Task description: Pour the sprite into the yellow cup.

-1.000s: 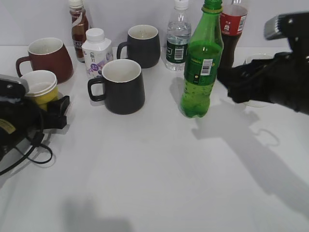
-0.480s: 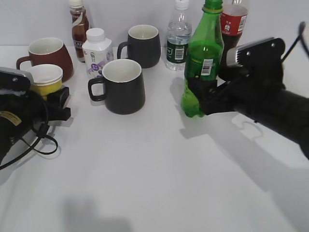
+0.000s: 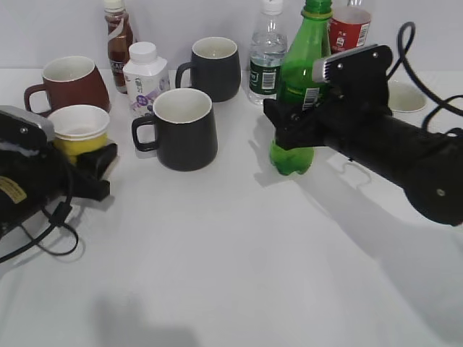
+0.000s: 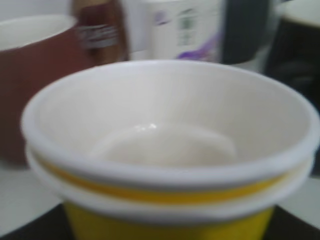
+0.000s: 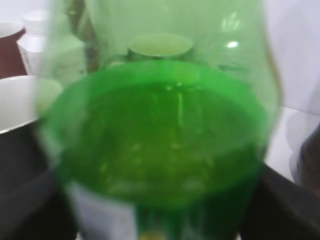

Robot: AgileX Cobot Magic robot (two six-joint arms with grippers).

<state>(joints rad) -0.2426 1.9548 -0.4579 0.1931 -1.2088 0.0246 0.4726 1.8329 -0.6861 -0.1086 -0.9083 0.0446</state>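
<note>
We see the sprite (image 3: 302, 87) upright on the surface (image 3: 217, 253), right of centre, in front of the water bottle (image 3: 267, 50) and cola (image 3: 347, 29). Right tool (image 3: 286, 123) wraps its lower body, jaws still open but closing on it from both sides; in the right wrist view the sprite (image 5: 160, 130) fills the frame. Yellow cup (image 3: 78, 129) sits far left, beside the red mug (image 3: 69, 85). Left tool (image 3: 98, 170) is at its base, dark jaw edges flanking the cup (image 4: 165, 150) in the left wrist view, so it looks gripped. Cup is empty. Black mug (image 3: 181, 129) stands between.
</note>
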